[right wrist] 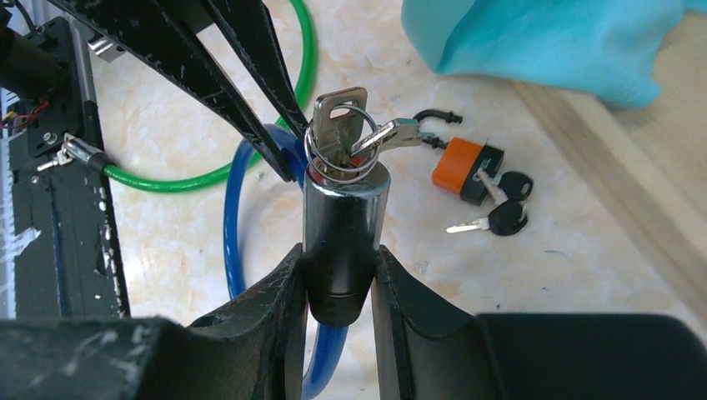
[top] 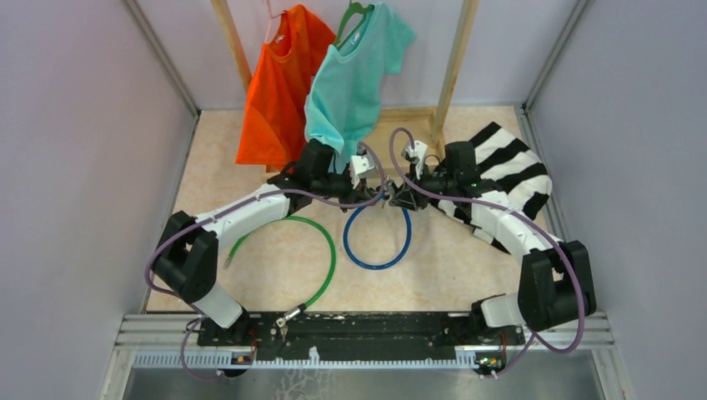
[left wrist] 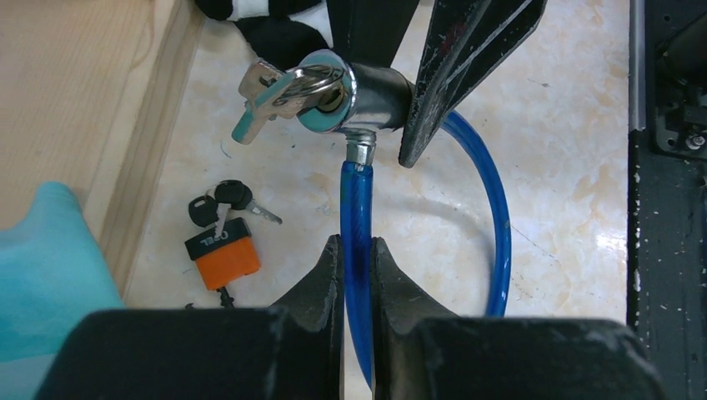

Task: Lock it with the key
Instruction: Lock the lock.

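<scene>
L pincer [left wrist: 357, 247], R pincer [right wrist: 338, 254], 1 blue lock [left wrist: 379, 87], 1 green lock [right wrist: 167, 183]

Blue sheathed cable [left wrist: 357, 208], curved in a loop over the pale surface [left wrist: 542, 125], its bare metal tip meeting the side of a chrome cylinder [right wrist: 342, 225] with a black base. Cable pinched just below that tip in the left hand [left wrist: 357, 247]. Cylinder gripped at its black base in the right hand [right wrist: 340, 254], raised off the surface, keyhole end free. Silver key [right wrist: 338, 125] seated in the keyhole, on a split ring [right wrist: 367, 162] with a second key [right wrist: 392, 133] sticking out sideways.
</scene>
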You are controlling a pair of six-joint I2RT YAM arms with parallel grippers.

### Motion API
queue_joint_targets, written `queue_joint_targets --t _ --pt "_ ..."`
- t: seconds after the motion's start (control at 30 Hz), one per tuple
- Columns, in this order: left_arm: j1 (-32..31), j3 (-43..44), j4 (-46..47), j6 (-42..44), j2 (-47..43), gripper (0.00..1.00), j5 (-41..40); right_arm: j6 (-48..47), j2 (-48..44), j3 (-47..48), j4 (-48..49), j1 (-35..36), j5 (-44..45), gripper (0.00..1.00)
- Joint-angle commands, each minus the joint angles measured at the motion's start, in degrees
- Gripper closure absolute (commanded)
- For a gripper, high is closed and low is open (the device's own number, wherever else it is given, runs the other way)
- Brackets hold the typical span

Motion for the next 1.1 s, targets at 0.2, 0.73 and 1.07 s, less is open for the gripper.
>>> queue_joint_targets --t 0.2,0.73,1.07 --pt "-1.2 8.9 -0.9 8.4 -2.9 1.0 4.1 -15.3 -2.6 14.4 -7.2 1.6 -1.7 1.0" --pt "-1.6 -8.3 12.3 9.7 -8.0 1.0 6.3 -21.6 -11.5 -1.4 -1.2 8.4 1.4 1.0" --pt "-1.6 -11.1 8.0 12.8 -11.8 0.67 8.0 -17.4 -13.7 -5.9 3.2 9.1 1.6 1.0"
